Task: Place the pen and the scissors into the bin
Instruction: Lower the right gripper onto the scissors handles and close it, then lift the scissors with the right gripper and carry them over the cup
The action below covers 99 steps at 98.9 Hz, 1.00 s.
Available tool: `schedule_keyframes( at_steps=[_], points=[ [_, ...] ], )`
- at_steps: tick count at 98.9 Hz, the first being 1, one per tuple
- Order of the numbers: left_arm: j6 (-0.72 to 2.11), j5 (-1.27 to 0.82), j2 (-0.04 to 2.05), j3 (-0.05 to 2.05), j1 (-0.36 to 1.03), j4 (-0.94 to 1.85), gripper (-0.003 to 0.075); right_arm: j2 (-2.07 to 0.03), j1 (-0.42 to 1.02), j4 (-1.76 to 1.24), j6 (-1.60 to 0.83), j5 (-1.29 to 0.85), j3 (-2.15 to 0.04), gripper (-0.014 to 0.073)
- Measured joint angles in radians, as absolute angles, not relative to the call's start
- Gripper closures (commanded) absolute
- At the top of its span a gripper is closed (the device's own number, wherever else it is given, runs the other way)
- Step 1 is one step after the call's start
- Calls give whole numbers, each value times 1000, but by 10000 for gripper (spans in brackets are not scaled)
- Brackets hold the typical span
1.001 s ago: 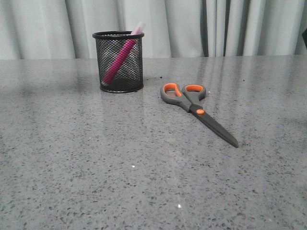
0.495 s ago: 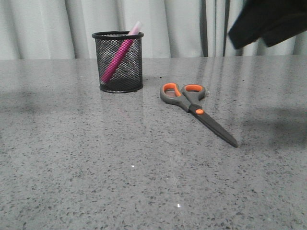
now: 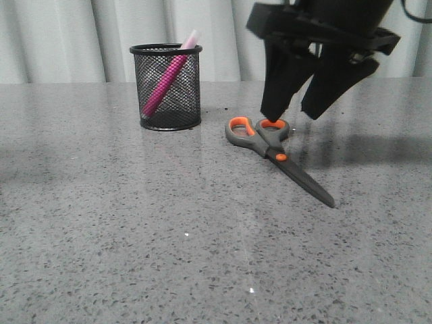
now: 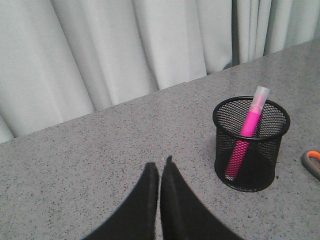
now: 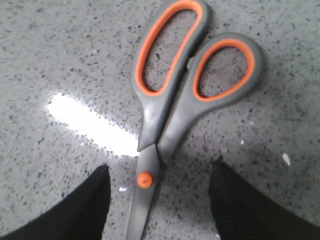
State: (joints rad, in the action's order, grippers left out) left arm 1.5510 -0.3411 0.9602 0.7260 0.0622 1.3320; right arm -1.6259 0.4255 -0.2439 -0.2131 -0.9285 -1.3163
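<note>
Right gripper has come down over the scissors; fingers spread, straddling the pivot, not touching.

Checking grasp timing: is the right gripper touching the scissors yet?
Apart. In the right wrist view, the right gripper is open, its fingers either side of the scissors, bare table visible between.

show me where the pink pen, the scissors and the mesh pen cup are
pink pen (image 4: 243,139), left wrist view, on its pink barrel inside the cup.
scissors (image 5: 145,180), right wrist view, on the orange pivot dot.
mesh pen cup (image 3: 185,101), front view, on its mesh wall.
</note>
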Motion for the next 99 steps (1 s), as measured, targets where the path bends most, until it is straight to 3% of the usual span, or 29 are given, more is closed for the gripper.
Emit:
schedule_keyframes(
  at_steps=[30,99],
  points=[
    [1551,-331,960,726,62,1332,739,-1713,526,-62,-74,-959,-1396,202],
    [1550,-327,960,726,62,1334,739,-1781,534,-39,-26,-915,-1398,202]
  ],
)
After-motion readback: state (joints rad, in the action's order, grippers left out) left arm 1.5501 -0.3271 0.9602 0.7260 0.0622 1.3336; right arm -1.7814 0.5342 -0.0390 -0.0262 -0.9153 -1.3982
